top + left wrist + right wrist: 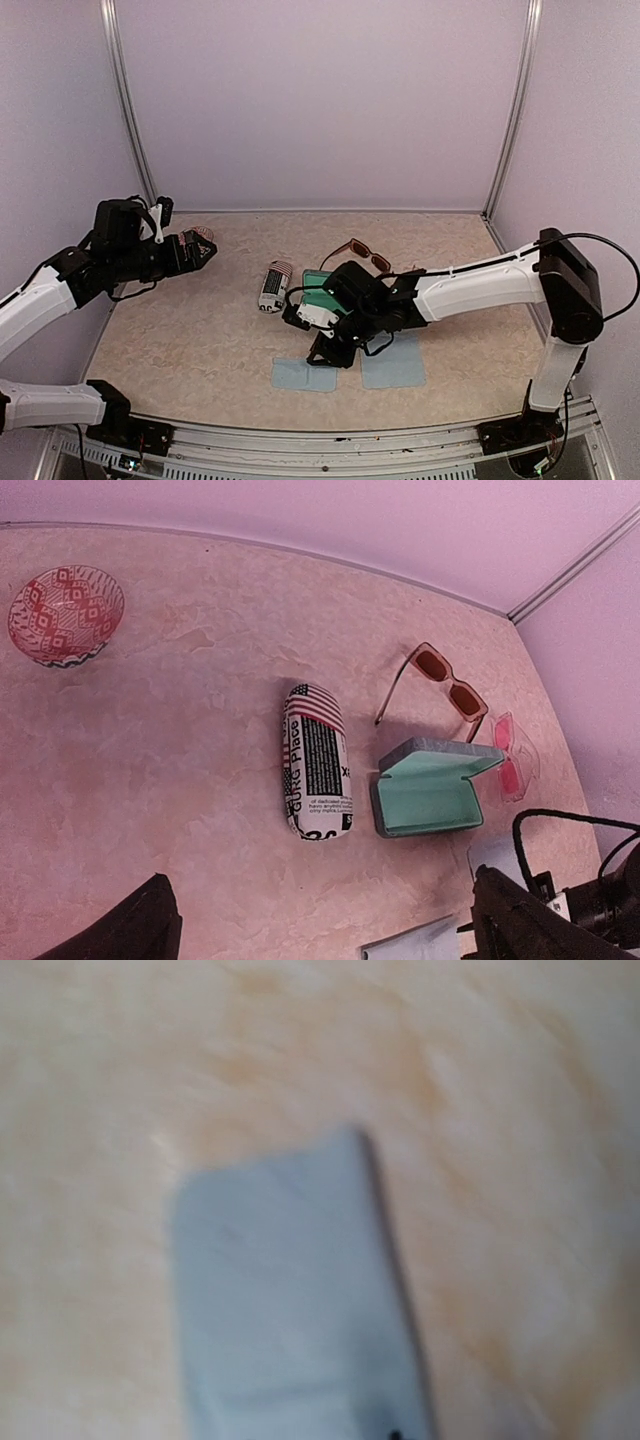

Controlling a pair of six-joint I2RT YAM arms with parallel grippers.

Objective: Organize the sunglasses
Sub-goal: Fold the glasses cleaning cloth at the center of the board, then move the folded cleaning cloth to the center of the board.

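Beige surface. Open blue-grey case sits mid-right, brown sunglasses just far-right of it, pink sunglasses just beside its right end. Both probably light and scratch-prone; the pink frame likely flexes. Pinch the bridge, not the lenses. Left claw spread, empty. Right claw hangs over a cloth, can't tell its state.

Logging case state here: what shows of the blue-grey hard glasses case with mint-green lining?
The blue-grey hard case lies hinged open on the beige marbled table, its mint-green lining facing up, nothing inside. A flag-printed soft pouch lies beside it, apart; the pale-pink translucent sunglasses sit by its lid's corner, contact unclear.
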